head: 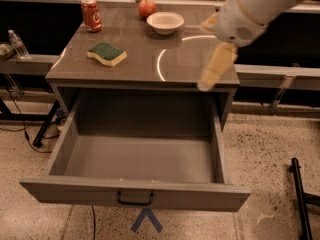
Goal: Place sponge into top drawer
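The sponge (106, 53), dark green on top over pale yellow foam, lies on the left part of the grey tabletop (150, 59). The top drawer (135, 193) is pulled wide open below the table, with a small black handle (135, 200) at the centre of its front panel. Nothing lies inside it. My gripper (216, 66) hangs from the pale arm at the upper right, above the right part of the tabletop. It is well to the right of the sponge, apart from it, and holds nothing that shows.
A red can (91, 14), an apple (146, 8) and a white bowl (165, 22) stand along the table's back. A water bottle (18, 44) stands on a shelf at left. A black pole (300, 199) lies on the floor at right. A blue arrow (146, 220) marks the floor.
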{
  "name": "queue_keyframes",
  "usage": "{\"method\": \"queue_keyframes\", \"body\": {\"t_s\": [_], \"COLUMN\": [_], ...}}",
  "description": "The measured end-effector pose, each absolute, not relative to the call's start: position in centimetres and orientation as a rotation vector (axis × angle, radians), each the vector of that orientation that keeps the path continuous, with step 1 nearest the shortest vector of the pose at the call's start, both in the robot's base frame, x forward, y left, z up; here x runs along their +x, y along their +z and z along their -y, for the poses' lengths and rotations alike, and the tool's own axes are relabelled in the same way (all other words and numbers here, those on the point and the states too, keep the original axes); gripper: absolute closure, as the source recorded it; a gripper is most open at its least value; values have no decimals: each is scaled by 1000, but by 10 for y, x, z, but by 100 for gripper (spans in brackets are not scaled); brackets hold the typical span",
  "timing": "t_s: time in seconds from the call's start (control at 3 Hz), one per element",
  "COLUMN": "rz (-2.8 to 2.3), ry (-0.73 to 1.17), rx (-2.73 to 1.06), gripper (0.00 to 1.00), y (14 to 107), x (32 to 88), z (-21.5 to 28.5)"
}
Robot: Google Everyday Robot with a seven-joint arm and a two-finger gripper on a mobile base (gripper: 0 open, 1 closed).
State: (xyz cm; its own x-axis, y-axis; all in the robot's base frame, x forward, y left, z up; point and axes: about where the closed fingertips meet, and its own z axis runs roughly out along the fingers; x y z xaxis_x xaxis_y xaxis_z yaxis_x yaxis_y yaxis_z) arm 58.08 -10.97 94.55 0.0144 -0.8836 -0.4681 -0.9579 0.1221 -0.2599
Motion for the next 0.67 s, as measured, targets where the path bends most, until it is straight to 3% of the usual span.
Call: {"method": "queue_keyframes", "body": {"t_s": [0.33,0.67], "rz": [-1761,-1766], "ry": [272,251], "rx": [-1653,-1659], "gripper": [0,0], "y": [952,952], "x": [619,619], "z": [29,38]}}
